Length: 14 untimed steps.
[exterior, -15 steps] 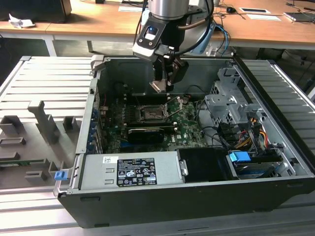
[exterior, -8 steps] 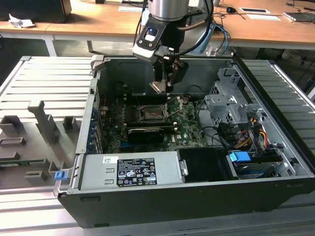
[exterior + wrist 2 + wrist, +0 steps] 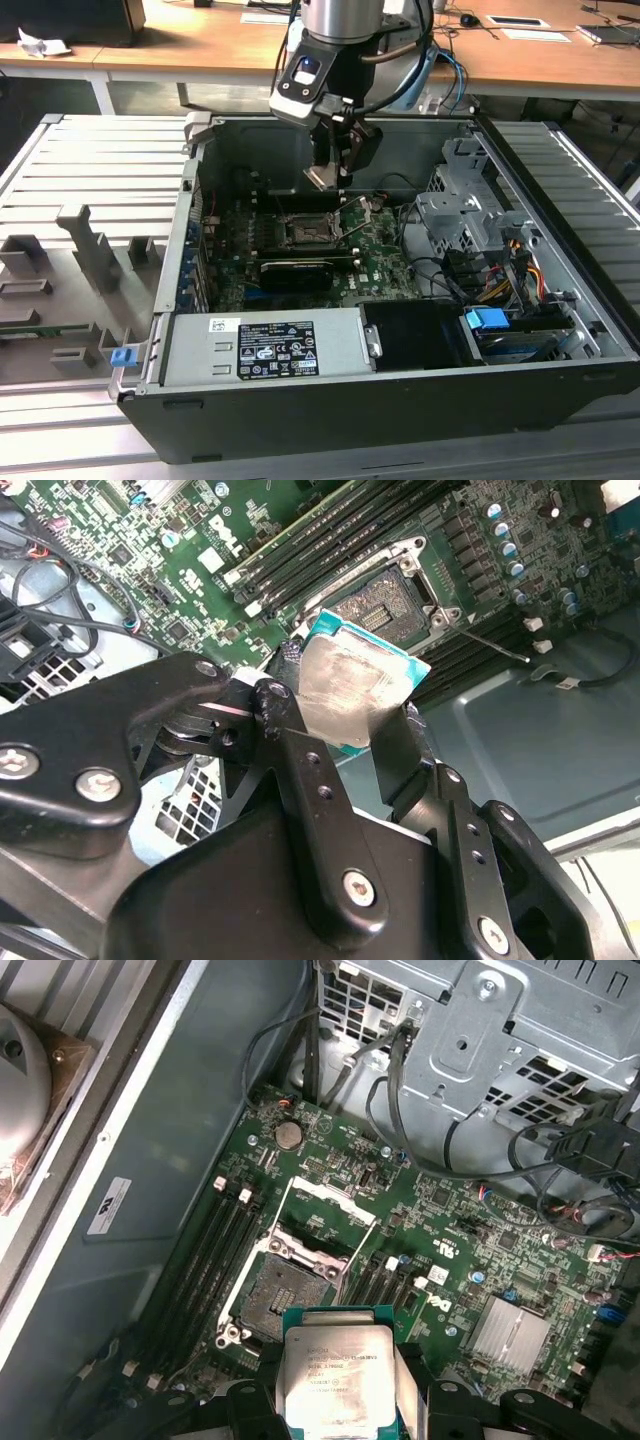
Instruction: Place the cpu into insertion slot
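An open computer case [image 3: 400, 420] lies on its side on a grey slatted desk [image 3: 90, 170], its interior facing up; a silver power supply box [image 3: 270, 345] sits along the near wall and a grey metal drive cage [image 3: 460, 215] stands at the exterior view's right; the green motherboard [image 3: 380, 262] covers the floor of the case; the robot arm [image 3: 345, 20] reaches down into the case from above; a long black card [image 3: 297, 272] lies across the board just in front of the insertion slot [image 3: 305, 232]; the hand [image 3: 330, 178] hangs over the board beyond that slot, clear of it; in the second wrist view its black fingers [image 3: 300, 770] are closed on opposite edges of the cpu [image 3: 350, 695], so the hand grips the chip firmly; the cpu is held in the air, tilted, metal top towards the cameras, touching nothing but the fingers; in the first wrist view the cpu [image 3: 335, 1375] sits just beside the insertion slot [image 3: 285, 1290], whose silvery frame is swung up and whose dark socket lies bare; narrow black memory slots [image 3: 215, 1250] run alongside it.
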Each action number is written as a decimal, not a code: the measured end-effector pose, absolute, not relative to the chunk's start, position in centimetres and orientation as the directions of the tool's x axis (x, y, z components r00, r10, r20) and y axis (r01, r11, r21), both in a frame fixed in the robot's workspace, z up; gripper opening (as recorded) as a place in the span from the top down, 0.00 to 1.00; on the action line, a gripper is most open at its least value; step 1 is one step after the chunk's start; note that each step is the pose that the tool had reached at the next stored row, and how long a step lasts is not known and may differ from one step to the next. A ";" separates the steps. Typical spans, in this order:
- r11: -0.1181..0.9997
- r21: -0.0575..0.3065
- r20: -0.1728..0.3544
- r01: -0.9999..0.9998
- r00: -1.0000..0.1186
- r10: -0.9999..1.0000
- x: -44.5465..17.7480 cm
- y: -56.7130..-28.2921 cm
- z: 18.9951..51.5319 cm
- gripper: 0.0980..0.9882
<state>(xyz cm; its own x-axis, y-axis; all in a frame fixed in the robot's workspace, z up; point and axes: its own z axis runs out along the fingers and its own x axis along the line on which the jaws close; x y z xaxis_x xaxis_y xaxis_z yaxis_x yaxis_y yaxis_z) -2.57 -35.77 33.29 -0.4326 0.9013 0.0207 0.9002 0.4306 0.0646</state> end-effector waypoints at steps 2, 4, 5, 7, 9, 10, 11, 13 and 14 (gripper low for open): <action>0.427 0.065 0.021 0.902 -0.429 0.903 -2.6 -35.8 33.3 0.52; 0.419 0.065 0.021 0.905 -0.421 0.907 -2.6 -35.8 33.2 0.52; 0.410 0.065 0.021 0.910 -0.412 0.911 -2.6 -35.8 33.2 0.52; 0.389 0.065 0.021 0.919 -0.391 0.920 -2.6 -35.8 33.1 0.52; 0.362 0.065 0.021 0.930 -0.364 0.931 -2.6 -35.8 33.0 0.52; 0.350 0.065 0.021 0.935 -0.351 0.936 -2.6 -35.8 32.9 0.52; 0.334 0.064 0.020 0.940 -0.336 0.942 -2.6 -35.8 32.9 0.52; 0.283 0.064 0.020 0.957 -0.285 0.958 -2.6 -35.8 32.6 0.52; 0.274 0.064 0.020 0.959 -0.276 0.961 -2.6 -35.8 32.6 0.52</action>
